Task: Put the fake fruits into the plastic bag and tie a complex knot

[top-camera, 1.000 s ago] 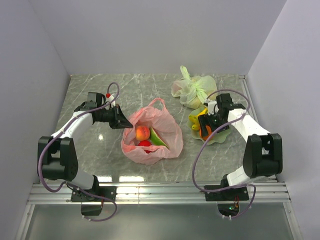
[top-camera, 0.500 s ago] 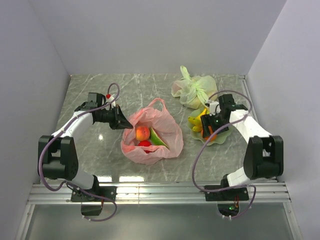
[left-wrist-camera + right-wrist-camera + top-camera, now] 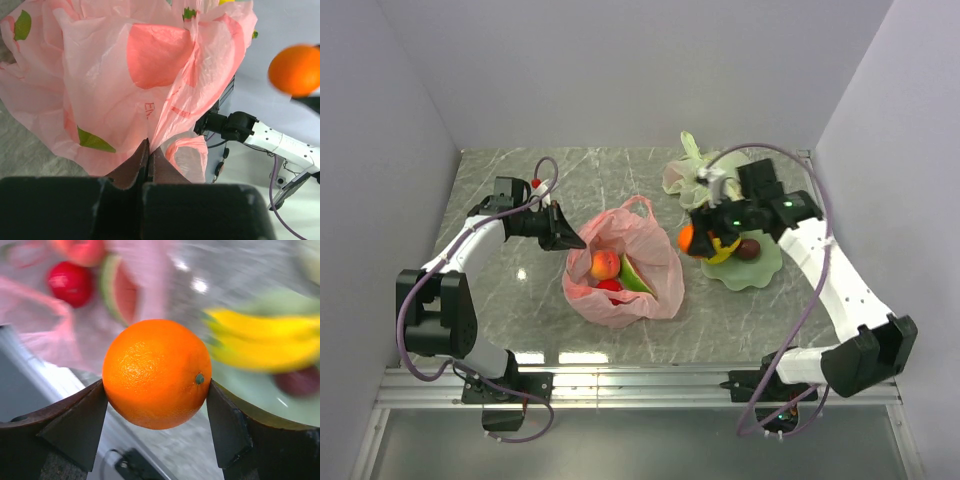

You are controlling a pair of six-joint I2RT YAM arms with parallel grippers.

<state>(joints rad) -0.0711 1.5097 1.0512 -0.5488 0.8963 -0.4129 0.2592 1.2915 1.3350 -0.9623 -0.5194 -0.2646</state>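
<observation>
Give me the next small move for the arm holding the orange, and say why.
Probably carry the orange leftward until it hangs over the plastic bag's open mouth, then release. The right hand grips it clear of the plate, short of the bag, while the left hand pinches the bag's rim, holding it up.

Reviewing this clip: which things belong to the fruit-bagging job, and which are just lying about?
Job: pink bag pinched by left gripper; orange in right gripper; peach, red fruit, green slice in bag; bananas, dark fruit not yet bagged.
Lying about: pale green plate; knotted green bag.
</observation>
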